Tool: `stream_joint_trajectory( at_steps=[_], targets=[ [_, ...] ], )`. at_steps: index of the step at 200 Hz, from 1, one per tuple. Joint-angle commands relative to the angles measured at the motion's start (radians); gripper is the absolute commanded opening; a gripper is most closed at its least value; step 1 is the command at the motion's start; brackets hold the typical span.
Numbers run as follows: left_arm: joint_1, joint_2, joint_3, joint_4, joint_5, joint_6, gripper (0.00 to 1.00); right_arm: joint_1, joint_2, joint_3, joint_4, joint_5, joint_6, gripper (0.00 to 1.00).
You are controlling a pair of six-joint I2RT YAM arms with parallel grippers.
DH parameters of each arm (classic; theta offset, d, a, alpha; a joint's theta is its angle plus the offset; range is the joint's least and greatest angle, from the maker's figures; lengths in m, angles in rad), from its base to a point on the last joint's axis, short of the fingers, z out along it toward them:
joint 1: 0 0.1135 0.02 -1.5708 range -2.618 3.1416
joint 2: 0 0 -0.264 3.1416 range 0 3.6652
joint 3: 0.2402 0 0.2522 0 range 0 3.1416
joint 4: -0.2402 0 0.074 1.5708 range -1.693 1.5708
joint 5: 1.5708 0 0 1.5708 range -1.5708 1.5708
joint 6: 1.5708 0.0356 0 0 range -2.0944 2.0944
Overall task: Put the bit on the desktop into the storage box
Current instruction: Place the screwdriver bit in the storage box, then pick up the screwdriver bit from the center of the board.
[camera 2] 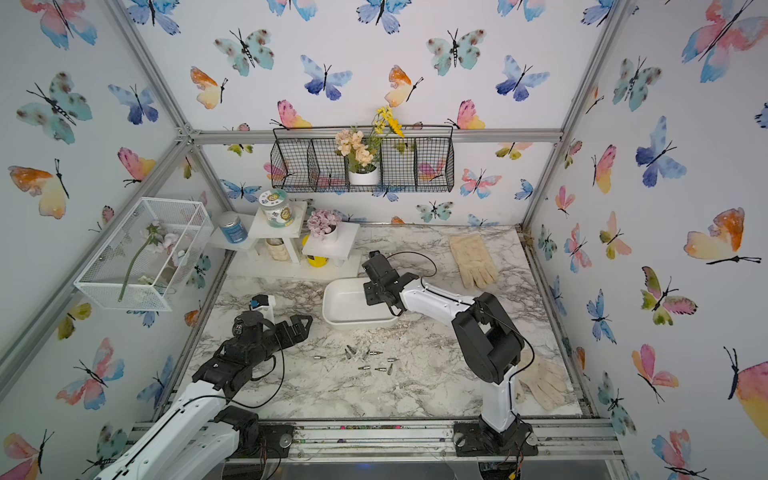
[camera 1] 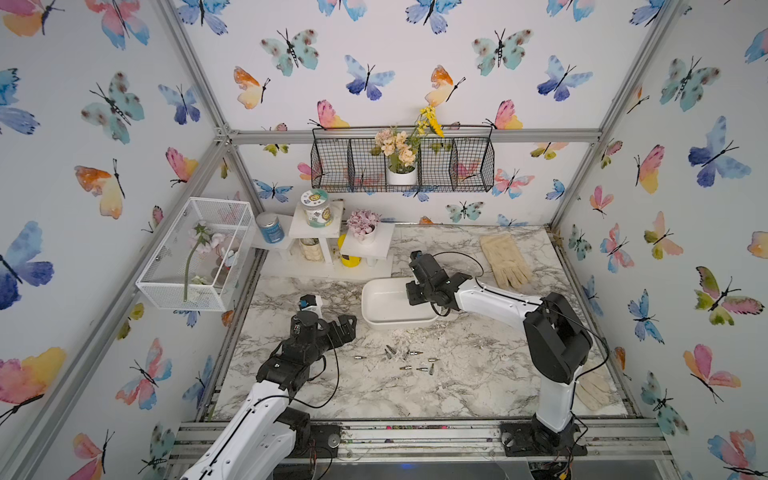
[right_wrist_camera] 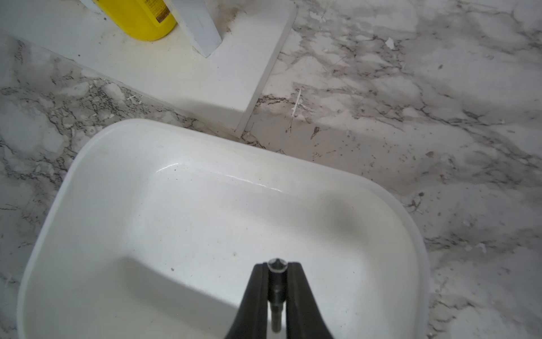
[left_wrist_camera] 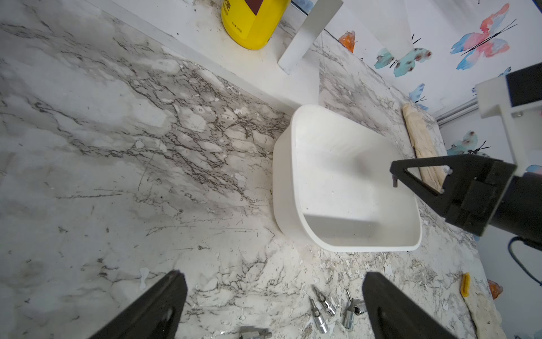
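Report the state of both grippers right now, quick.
Left gripper: open, holding nothing.
Right gripper: shut on a bit, over the storage box.

I find no legible text. Printed labels are on the yellow bottle [left_wrist_camera: 252, 26], the jar [camera 1: 318, 212] and the blue can [camera 1: 271, 227]; all are too small or blurred to read.

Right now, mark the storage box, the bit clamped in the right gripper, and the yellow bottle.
Storage box [right_wrist_camera: 190, 149]: right wrist view, on its inner wall.
Clamped bit [right_wrist_camera: 275, 290]: right wrist view, on its shaft between the jaws.
Yellow bottle [left_wrist_camera: 246, 32]: left wrist view, on its lower body.
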Motion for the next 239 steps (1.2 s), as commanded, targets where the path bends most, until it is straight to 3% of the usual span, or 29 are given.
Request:
stream_joint_trajectory(
  at_steps=[1, 71, 125, 192, 239],
  targets=[
    [-0.005, -0.004, 0.021, -0.032, 0.04, -0.009, 0.99, -0.007, 0.039, 0.039, 0.03, -0.053, -0.02, 0.12],
    [-0.006, -0.014, 0.015, -0.065, 0.084, -0.044, 0.99, -0.017, 0.086, 0.044, 0.036, -0.076, -0.017, 0.21],
    [-0.008, -0.041, 0.013, -0.108, 0.098, -0.073, 0.99, -0.018, 0.027, 0.029, 0.014, -0.063, -0.025, 0.32],
    [-0.077, -0.023, 0.011, -0.151, 0.053, -0.098, 0.99, -0.018, -0.27, -0.177, 0.013, -0.05, -0.039, 0.41],
    [-0.199, 0.006, 0.012, -0.172, -0.007, -0.165, 1.0, -0.018, -0.529, -0.385, 0.073, 0.011, -0.036, 0.52]
  ],
)
